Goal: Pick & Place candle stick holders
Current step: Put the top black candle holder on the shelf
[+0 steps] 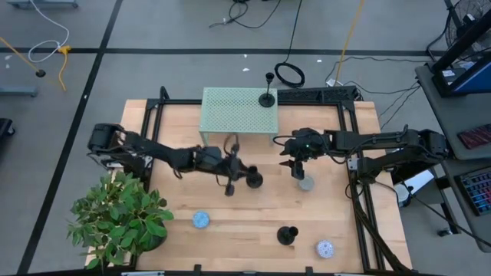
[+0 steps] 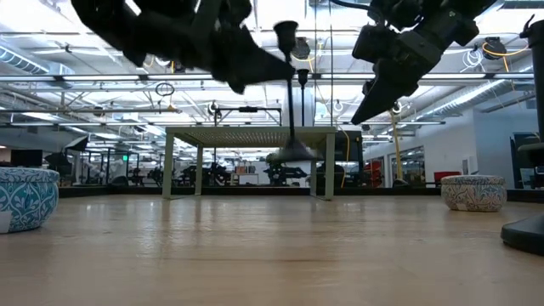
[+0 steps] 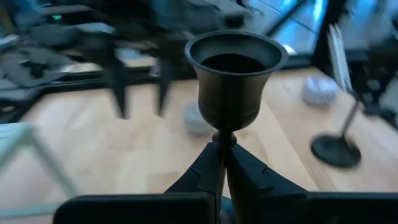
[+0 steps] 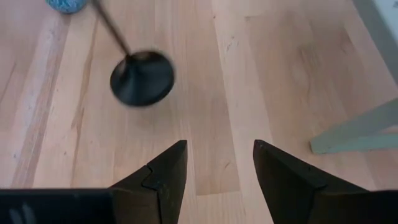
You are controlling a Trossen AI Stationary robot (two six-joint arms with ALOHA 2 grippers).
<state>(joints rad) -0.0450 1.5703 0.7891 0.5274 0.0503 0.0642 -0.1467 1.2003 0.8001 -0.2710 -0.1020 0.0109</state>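
Candle stick holders are mid-transfer: one is clamped by its stem in the left gripper, carried above the desk near the green perforated stand. Another holder stands on that stand; a third waits on the desk. The right gripper hangs open and empty. Next, I judge, comes setting the carried one upright on the stand. Three small patterned tins have contents I cannot see.
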